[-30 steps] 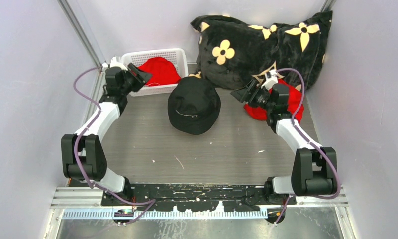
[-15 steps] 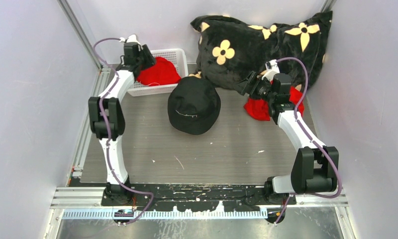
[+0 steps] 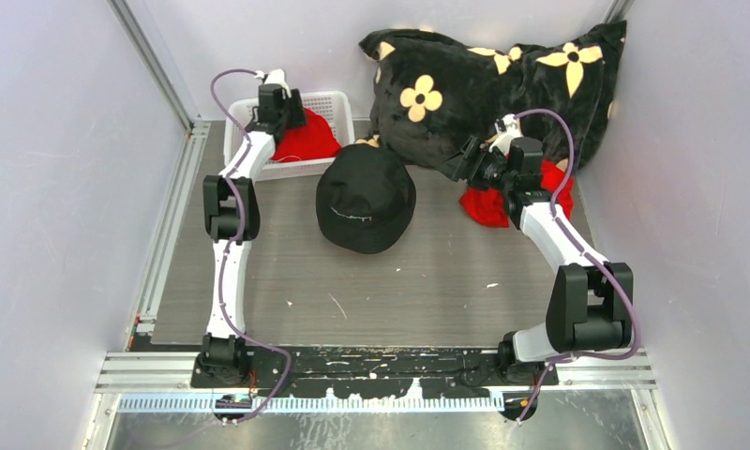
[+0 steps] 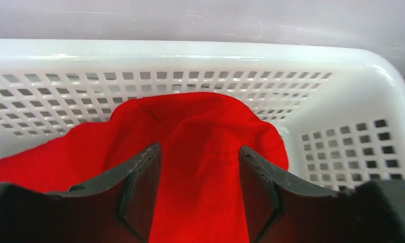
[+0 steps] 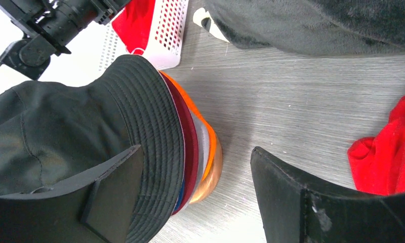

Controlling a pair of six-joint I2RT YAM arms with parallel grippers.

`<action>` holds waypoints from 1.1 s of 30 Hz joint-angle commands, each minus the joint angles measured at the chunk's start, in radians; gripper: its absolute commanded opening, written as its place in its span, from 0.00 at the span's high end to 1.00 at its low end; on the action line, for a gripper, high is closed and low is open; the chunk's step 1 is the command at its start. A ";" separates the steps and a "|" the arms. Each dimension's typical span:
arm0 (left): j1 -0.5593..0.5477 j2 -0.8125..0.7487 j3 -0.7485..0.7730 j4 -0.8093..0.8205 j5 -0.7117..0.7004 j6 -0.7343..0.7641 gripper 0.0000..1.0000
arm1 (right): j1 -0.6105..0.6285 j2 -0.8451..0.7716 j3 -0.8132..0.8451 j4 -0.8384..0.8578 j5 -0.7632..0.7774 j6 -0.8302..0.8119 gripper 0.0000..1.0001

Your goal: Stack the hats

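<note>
Grey wood-grain tabletop (image 3: 399, 281), flecked with small pale scuffs, boxed in by plain pale walls (image 3: 62, 187) at 9, 12 and 3 o'clock. Aluminium rail (image 3: 165, 239) along the 9 o'clock edge; black mounting plate (image 3: 381, 361) at 6 o'clock under both arm bases.

At 11 o'clock, a white perforated plastic basket (image 3: 338, 103) with a bright red hat (image 3: 307, 139) slumped inside. Left gripper (image 4: 200, 152) low over that basket, fingers apart on either side of a raised fold of the red cloth.

At 1 o'clock, a black plush cushion with cream flowers (image 3: 465, 84), propped against the back wall.

Near the centre, a black hat (image 3: 367, 197) topping the stack. From the right wrist, brims of a dark red hat (image 5: 190, 152), an orange hat (image 5: 185, 98), a grey hat (image 5: 202, 152) and a sliver of a blue hat (image 5: 179, 201) beneath it, all on a tan hat (image 5: 215, 169).

At 3 o'clock, a crumpled red fabric heap (image 3: 488, 208), partly under the right arm. Right gripper (image 5: 195, 157) spread wide, empty, facing 9 o'clock toward the stack, bare tabletop between its fingers.
</note>
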 commanded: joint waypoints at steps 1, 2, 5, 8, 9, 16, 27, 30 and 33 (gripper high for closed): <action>0.004 0.073 0.123 0.061 -0.040 0.060 0.41 | 0.000 0.015 0.059 0.032 -0.013 -0.005 0.19; 0.004 0.093 0.145 0.062 -0.040 0.065 0.40 | 0.000 0.019 0.058 0.032 -0.009 -0.005 0.19; 0.004 0.140 0.197 0.058 -0.043 0.075 0.38 | 0.000 0.030 0.064 0.030 0.002 -0.003 0.19; 0.004 0.175 0.218 0.062 -0.048 0.080 0.38 | 0.000 0.040 0.073 0.030 0.006 -0.001 0.19; 0.004 0.180 0.221 0.064 -0.048 0.081 0.38 | 0.000 0.043 0.077 0.031 0.007 0.002 0.19; 0.005 0.158 0.175 0.123 -0.039 0.095 1.00 | 0.005 0.058 0.081 0.051 -0.001 0.014 0.20; -0.028 -0.194 0.023 0.137 0.013 0.113 1.00 | 0.015 -0.008 0.014 0.100 -0.034 0.018 0.20; -0.048 -0.305 0.012 0.091 0.028 0.090 1.00 | 0.015 -0.063 -0.027 0.098 -0.050 0.007 0.20; -0.058 -0.410 0.012 0.046 0.056 0.051 1.00 | 0.015 -0.131 -0.063 0.101 -0.058 0.000 0.20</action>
